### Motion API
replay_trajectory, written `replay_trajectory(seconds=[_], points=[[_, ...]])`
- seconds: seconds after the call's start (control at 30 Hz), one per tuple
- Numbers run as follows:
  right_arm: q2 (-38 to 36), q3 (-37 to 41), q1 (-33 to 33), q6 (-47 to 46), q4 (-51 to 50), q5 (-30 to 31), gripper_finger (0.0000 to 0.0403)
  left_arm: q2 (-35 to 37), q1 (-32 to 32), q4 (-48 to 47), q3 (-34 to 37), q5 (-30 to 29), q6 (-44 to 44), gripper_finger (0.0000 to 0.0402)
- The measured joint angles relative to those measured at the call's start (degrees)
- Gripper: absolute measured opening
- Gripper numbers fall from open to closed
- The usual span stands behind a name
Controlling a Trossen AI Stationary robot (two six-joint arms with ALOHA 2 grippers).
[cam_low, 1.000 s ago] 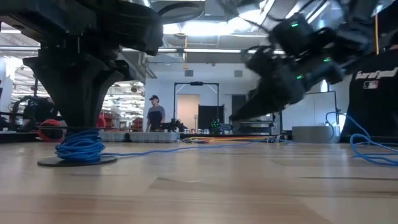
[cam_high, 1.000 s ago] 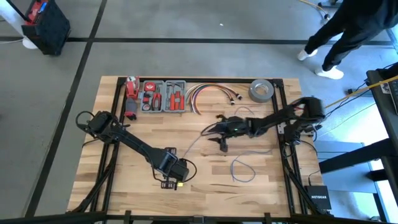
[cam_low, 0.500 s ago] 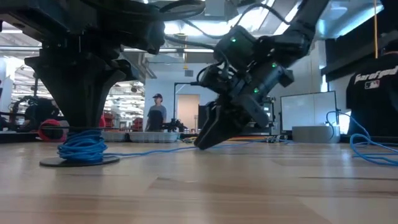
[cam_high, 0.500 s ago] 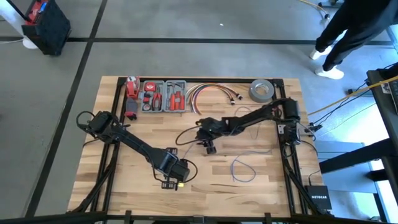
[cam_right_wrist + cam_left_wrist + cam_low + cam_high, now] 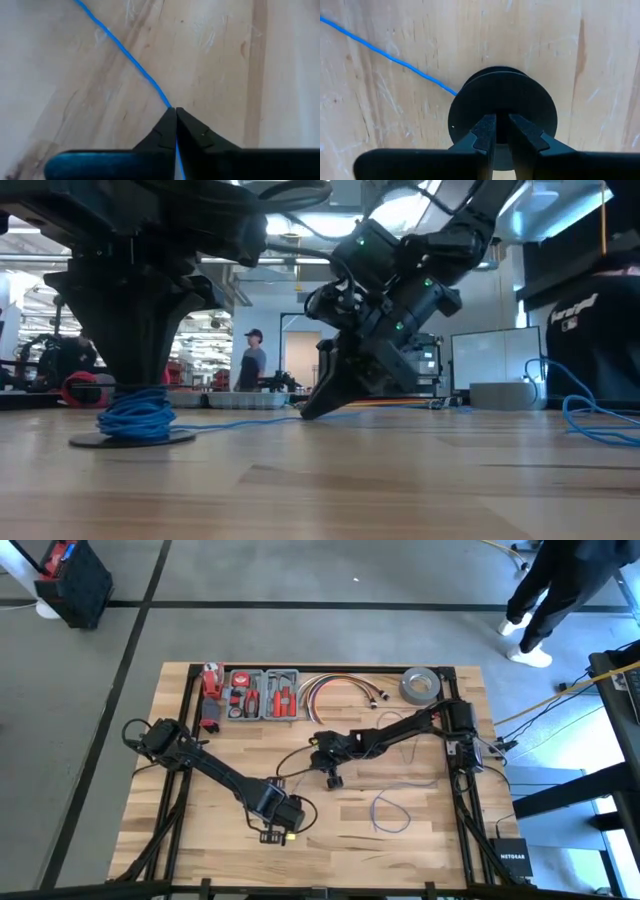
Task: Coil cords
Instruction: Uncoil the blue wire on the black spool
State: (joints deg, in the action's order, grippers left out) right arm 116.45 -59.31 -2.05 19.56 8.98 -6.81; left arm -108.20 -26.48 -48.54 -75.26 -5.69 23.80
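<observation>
Wire [image 5: 131, 58] sits pinched in your right fingers [image 5: 175, 125] mid-surface; left fingers [image 5: 497, 132] clamp the spool [image 5: 502, 110] by its middle. Pull hard and that thin wire could slip or snag.

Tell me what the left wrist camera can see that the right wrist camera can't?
Only the left wrist view shows the round black disc, with the left gripper standing over its middle, fingers close together with a thin gap.

Only the right wrist view shows the right gripper, shut on the blue wire right at its fingertips.

Both show the same thin blue wire lying on the wooden table. In the left wrist view it runs up to the disc's edge and disappears under it.
</observation>
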Motion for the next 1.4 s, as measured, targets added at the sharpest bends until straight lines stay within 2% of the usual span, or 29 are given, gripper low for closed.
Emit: replay_trajectory(seconds=[0.27,0.43,0.53,0.73,0.93,1.13,1.4], points=[[-3.18,0.37,5.61,4.58,-5.56,18.01,0.0004,0.0,-0.04,0.05,-0.04,-0.48,-0.21,0.004],[-6.95,0.7,8.26,3.35,-19.46,32.05,0.0003,0.02,-0.24,-0.2,-0.04,0.53,-0.05,0.004],[-8.54,0.89,8.47,-0.67,-28.5,36.09,0.0002,0.02,-0.75,-0.69,-0.04,0.6,0.32,0.004],[-12.51,7.04,8.46,-9.26,-38.9,39.27,0.0001,0.02,-1.42,-0.65,-0.04,0.42,0.29,0.004],[-19.52,15.66,8.47,-16.59,-39.46,39.58,0.0001,0.02,-1.27,-0.58,-0.04,0.39,-0.19,0.004],[-26.02,18.7,8.36,-21.37,-36.56,34.88,0.0012,0.02,-1.18,-0.2,-0.02,0.17,-0.69,0.004],[-26.67,18.71,8.4,-23.77,-28.8,27.58,0.0047,0.02,-1.18,0.01,-0.02,0.15,0.06,0.004]])
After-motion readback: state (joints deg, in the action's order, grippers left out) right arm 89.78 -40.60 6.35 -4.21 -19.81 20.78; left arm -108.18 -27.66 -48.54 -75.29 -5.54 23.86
